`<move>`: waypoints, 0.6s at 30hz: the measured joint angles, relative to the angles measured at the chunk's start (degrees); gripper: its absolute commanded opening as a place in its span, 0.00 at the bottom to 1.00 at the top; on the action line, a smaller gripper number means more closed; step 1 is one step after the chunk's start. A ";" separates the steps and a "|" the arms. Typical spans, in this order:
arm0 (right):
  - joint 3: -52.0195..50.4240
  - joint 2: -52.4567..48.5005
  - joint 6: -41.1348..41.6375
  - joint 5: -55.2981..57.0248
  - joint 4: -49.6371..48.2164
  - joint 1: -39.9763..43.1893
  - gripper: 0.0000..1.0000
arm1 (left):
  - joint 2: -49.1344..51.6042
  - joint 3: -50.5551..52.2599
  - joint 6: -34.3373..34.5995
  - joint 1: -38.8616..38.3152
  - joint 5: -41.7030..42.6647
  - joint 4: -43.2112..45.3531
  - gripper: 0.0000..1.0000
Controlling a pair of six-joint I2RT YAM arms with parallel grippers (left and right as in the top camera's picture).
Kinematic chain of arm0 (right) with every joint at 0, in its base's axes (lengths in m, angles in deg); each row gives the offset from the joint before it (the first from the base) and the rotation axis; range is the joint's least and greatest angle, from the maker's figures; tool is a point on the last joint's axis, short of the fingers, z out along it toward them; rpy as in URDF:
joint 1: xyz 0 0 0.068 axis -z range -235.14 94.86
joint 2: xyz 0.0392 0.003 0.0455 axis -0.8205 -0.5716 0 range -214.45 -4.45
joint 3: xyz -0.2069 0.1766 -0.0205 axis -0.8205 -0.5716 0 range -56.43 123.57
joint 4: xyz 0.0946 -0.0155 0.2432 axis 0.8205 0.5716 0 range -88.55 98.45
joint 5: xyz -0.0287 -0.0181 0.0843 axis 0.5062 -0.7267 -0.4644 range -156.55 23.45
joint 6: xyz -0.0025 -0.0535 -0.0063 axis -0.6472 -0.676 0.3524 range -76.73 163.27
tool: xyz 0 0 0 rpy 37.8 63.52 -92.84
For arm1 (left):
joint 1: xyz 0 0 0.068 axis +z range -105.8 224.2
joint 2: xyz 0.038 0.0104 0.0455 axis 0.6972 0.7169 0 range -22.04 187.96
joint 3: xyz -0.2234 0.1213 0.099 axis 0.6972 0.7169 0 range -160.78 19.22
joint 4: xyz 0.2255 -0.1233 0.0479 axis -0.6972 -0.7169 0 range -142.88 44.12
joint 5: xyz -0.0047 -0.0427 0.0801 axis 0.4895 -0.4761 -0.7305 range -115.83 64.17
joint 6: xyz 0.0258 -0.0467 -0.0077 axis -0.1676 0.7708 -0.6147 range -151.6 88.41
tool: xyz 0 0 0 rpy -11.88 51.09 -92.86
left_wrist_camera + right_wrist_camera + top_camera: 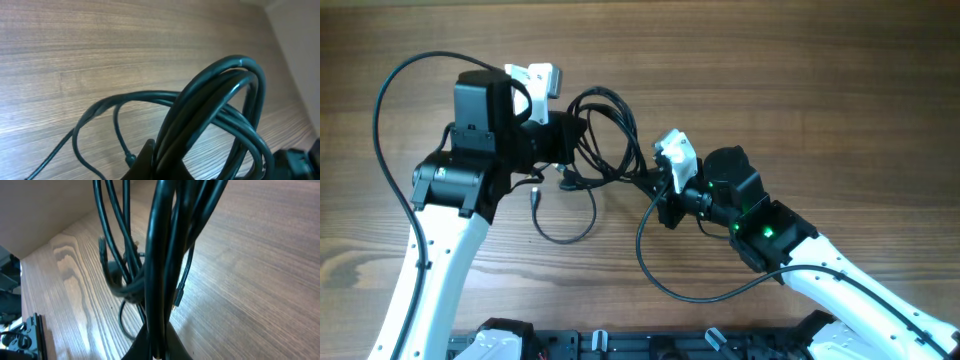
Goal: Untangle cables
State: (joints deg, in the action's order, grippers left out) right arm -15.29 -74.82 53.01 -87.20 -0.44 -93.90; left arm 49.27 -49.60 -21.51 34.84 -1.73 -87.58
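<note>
While the cables point(605, 140) are bunching into one tangled knot of loops near the middle of the table point(800, 70), both arms are gripping them from opposite sides; in the overhead view the knot is sitting between the two grippers, with one thin strand trailing toward the near edge in a wide loop and a small plug tip point(535, 197) pointing toward the far edge just beside the left arm; in the left wrist view the cables point(215, 100) are arching up off the table as a tight bundle and running down into the left gripper point(152, 165), whose fingers are pinching closed around several strands at once; in the right wrist view the cables point(160, 255) are hanging as a near-vertical bundle, lifted clear of the wood, and disappearing into the right gripper point(156, 347), whose fingers are likewise closing tightly on the bundle with no gap showing; seen from overhead, the left gripper point(572, 150) is touching the knot's left edge and the right gripper point(657, 192) is meeting its lower right edge.
</note>
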 measured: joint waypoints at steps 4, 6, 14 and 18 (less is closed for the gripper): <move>0.07 0.31 0.00 0.13 0.83 0.00 0.04 | 0.07 0.11 3.85 -0.07 0.17 0.94 0.04; 0.07 0.33 0.00 0.15 0.87 0.00 0.10 | 0.07 0.11 4.74 -0.07 0.22 1.05 0.04; -0.09 0.26 -0.55 1.46 -0.81 0.00 0.56 | 0.04 0.09 5.77 0.17 -3.82 -1.03 0.04; -0.15 0.26 -0.79 2.12 -4.85 0.00 0.73 | 0.04 0.09 5.05 0.17 -8.52 -3.87 0.04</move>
State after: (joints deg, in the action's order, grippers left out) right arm -15.44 -74.55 52.22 -85.08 -5.29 -93.90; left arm 49.32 -49.51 -16.46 35.01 -10.26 -91.45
